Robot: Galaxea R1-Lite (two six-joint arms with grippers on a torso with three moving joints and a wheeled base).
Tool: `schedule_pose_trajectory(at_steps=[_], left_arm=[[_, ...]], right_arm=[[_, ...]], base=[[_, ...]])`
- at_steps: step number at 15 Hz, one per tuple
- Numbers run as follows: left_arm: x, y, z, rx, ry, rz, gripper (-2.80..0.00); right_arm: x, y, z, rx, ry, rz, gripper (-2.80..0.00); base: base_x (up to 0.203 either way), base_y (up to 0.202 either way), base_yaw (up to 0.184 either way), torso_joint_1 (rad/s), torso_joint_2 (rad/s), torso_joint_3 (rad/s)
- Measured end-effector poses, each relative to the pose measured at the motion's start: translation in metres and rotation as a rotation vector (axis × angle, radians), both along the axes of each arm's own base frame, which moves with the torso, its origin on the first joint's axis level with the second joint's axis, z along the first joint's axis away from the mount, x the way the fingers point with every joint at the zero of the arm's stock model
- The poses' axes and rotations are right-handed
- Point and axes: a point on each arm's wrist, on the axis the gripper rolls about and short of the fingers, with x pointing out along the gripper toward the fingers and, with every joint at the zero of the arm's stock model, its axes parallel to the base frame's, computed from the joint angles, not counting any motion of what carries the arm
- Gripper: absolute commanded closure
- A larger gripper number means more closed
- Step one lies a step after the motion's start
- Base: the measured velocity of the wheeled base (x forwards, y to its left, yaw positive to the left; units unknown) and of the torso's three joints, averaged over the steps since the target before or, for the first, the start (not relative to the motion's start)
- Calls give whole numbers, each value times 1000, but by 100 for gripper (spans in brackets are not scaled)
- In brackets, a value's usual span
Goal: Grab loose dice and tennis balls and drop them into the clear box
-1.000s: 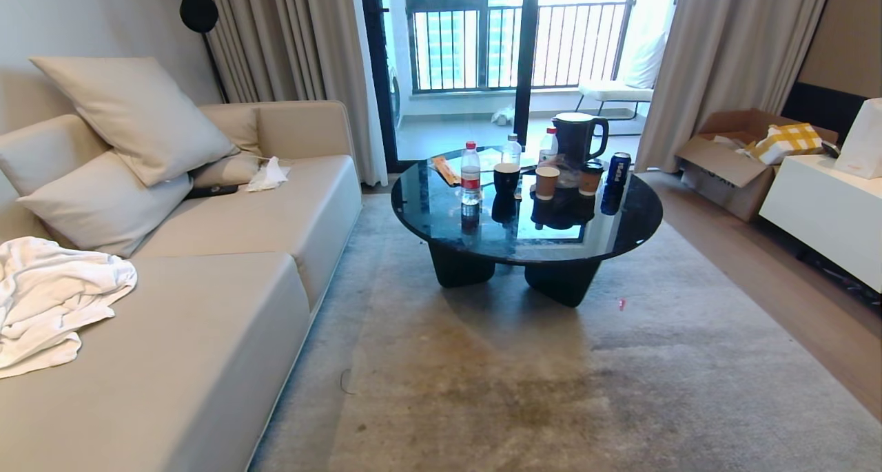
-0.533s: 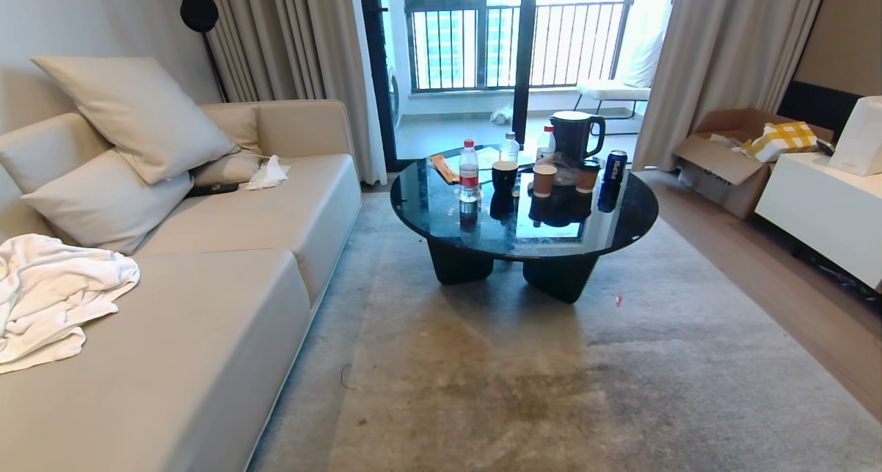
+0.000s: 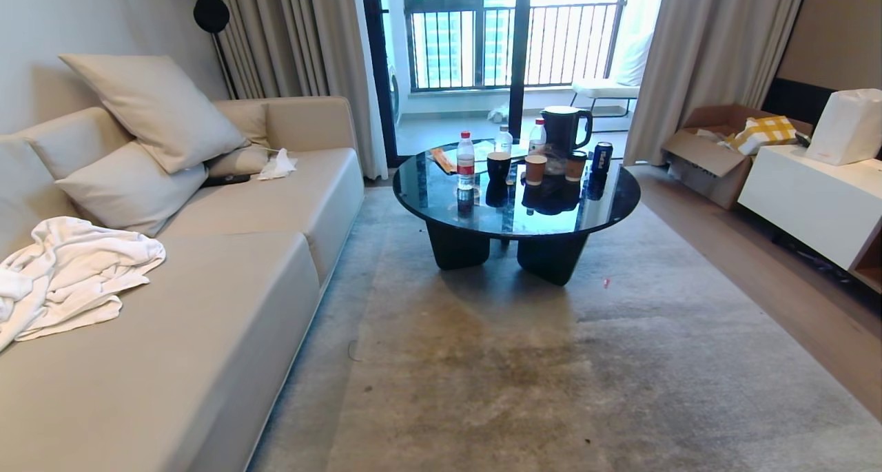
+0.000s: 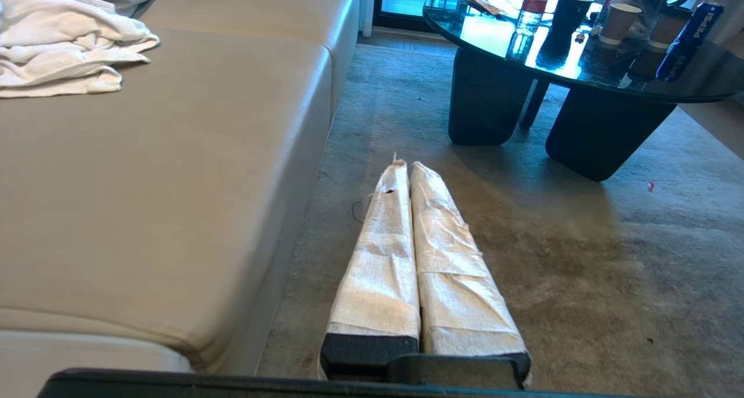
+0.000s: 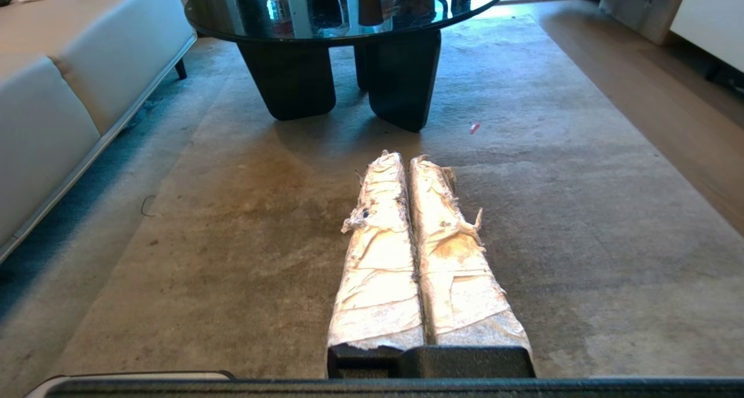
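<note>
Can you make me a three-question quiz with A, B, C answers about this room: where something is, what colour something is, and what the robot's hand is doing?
1. Where is the white towel?
A. in a bathtub
B. on a bed
C. on the sofa

2. What colour is the kettle on the round table?
A. red
B. black
C. yellow

3. How are the fingers of the left gripper?
A. pressed together, holding nothing
B. spread wide open
C. squeezing a ball

Answers:
1 C: the towel lies crumpled on the sofa seat.
2 B: the kettle is dark all over.
3 A: the left wrist view shows the two wrapped fingers side by side with nothing between them.
</note>
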Motion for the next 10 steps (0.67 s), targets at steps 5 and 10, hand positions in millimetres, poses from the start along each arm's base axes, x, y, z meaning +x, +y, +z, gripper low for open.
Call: schedule_pose_trajectory(at_steps=[5, 10], left_arm=[[0, 0, 0, -1, 0, 1, 0], [0, 0, 0, 2, -1, 0, 0]], right_arm=[[0, 0, 0, 0, 0, 1, 0], [0, 0, 0, -1, 0, 1, 0]], base=[[-183, 0, -3, 2, 3, 2], [-180, 0, -2, 2, 2, 2]])
